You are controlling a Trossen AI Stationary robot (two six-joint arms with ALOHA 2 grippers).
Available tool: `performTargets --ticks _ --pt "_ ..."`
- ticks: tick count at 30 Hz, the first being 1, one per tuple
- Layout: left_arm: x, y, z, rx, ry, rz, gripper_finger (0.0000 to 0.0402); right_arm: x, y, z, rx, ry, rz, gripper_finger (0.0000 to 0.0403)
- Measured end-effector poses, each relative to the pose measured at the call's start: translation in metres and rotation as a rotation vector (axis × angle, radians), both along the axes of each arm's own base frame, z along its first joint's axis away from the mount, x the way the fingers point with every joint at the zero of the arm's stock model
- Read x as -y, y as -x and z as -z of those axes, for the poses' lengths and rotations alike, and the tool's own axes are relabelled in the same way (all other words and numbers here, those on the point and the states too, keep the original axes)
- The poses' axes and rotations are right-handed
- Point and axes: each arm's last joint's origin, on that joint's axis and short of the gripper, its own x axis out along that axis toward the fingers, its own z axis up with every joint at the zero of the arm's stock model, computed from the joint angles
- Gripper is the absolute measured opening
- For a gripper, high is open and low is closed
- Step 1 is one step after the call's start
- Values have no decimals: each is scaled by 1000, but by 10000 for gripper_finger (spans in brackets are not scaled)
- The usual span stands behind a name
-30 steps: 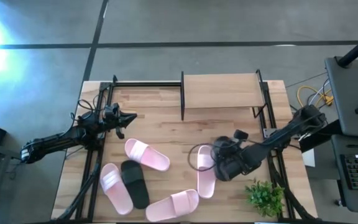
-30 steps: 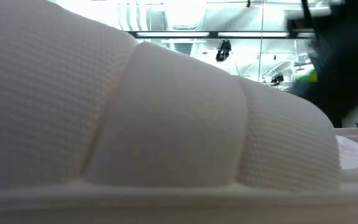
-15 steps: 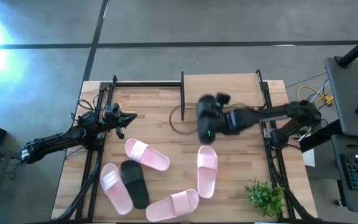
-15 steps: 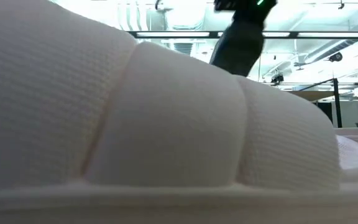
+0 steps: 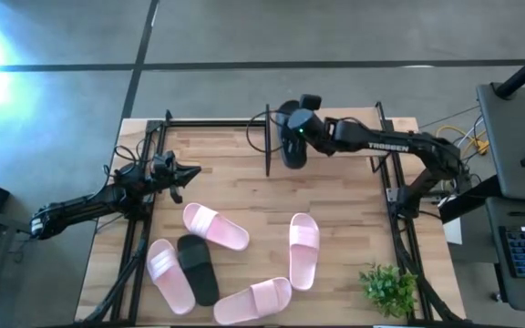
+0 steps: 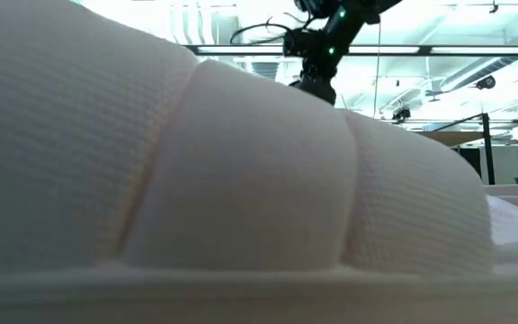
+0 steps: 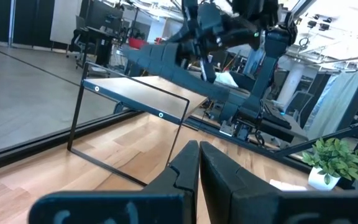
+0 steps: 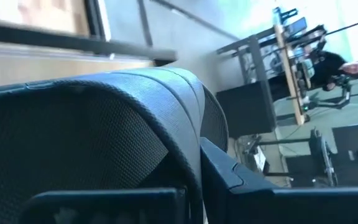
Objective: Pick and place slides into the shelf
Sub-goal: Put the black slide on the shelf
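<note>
Right hand (image 5: 292, 153) is clamped shut on a black slide (image 5: 293, 146), carrying it at the shelf's (image 5: 335, 128) left end, about 12 o'clock on the bench (image 5: 244, 191). Right wrist view: the slide's dark textured strap (image 8: 104, 137) fills the picture, pinched against a finger (image 8: 241, 180), with the shelf's plank and black bars just behind it. Whether the slide touches the plank, cannot tell.

Left hand (image 5: 188, 171) sits closed and holding nothing at roughly 9 o'clock, by the left-side frame, well apart from the slides. Left wrist view: its fingers (image 7: 194, 168) are pressed together and pointing across the bench toward the shelf and the right arm.

On the bench:
- pink slide (image 5: 215, 227) around 7 o'clock, lying at an angle
- pink slide (image 5: 169, 274) at far 7–8 o'clock, touching a second black slide (image 5: 196, 269) beside it
- pink slide (image 5: 253, 301) at the 6 o'clock edge
- pink slide (image 5: 303, 251) at about 5 o'clock, lying lengthwise toward the shelf

Potted plant (image 5: 390, 288) sits at the 4–5 o'clock corner.

Low view: almost fully blocked by one pale slide's strap (image 6: 196, 180) right at the camera; the right arm shows above it.
</note>
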Motion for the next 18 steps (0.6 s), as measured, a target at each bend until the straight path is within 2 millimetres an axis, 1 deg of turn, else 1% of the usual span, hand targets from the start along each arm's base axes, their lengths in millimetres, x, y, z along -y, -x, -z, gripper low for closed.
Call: performTargets --ticks 4,7,10,13,18 --pt "0 0 0 0 0 0 0 -11 -3 3 4 -29 -15 13" --pt "0 0 0 0 0 0 0 -14 -4 4 -16 -21 -44 13" --pt "0 0 0 0 0 0 0 -5 -5 5 -16 -3 -29 13" --pt "0 0 0 1 0 0 0 7 -1 7 -35 -6 7 13" --pt "0 0 0 -1 0 0 0 19 -9 18 15 -27 33 13"
